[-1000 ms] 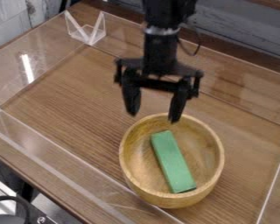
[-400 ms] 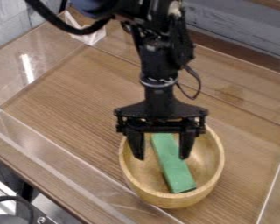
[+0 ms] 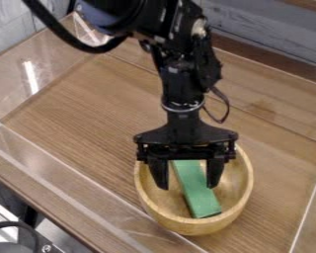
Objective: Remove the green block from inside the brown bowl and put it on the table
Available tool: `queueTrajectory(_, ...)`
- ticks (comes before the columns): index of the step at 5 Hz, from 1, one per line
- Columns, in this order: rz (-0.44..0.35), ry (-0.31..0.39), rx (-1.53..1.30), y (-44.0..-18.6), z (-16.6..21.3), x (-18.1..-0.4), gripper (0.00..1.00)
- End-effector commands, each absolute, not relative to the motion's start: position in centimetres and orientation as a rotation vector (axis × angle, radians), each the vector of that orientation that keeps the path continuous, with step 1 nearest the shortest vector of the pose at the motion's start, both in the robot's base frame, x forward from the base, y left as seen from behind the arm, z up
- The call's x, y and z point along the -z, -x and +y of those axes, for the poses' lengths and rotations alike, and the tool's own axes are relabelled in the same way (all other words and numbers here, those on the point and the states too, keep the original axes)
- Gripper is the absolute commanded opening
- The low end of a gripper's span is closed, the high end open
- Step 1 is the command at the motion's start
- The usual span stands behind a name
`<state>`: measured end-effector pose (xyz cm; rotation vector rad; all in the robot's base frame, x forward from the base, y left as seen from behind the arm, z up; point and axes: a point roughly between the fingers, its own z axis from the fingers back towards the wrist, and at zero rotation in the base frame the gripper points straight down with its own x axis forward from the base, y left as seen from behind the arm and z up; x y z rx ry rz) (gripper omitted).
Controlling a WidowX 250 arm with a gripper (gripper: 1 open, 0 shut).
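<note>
The brown bowl (image 3: 236, 211) sits on the table (image 3: 82, 109) near the front right, round and light wood with a thick rim. Inside it lies the green block (image 3: 199, 192), a flat bright green bar running from the bowl's back towards its front. My gripper (image 3: 189, 172) points straight down into the bowl and is open, its two black fingers (image 3: 161, 175) standing either side of the block's far half. The fingers do not press on the block. The block's far end is partly hidden behind the gripper.
Low clear acrylic walls (image 3: 42, 168) run round the table's edges. A small clear stand (image 3: 98, 32) sits at the back left. The black arm (image 3: 174, 49) rises from the gripper towards the top of the view.
The gripper has come down and towards the front right, from above the bowl's back rim into the bowl, and now straddles the block. Its jaws stayed open. The block has not moved.
</note>
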<state>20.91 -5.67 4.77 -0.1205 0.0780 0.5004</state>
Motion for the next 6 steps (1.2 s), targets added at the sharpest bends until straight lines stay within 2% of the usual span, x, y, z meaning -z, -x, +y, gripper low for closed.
queueTrajectory(1, 0.047, 0.139, -0.494, -21.3, -6.19, -4.54, 1.0)
queueTrajectory(2, 0.041, 0.142, -0.498, -21.38, -6.26, -4.17, 1.0)
queueTrajectory(3, 0.041, 0.144, -0.501, -21.37, -6.36, -3.94, 0.0)
queueTrajectory(6, 0.061, 0.147, -0.507, -20.95, -6.81, -4.63, 0.0)
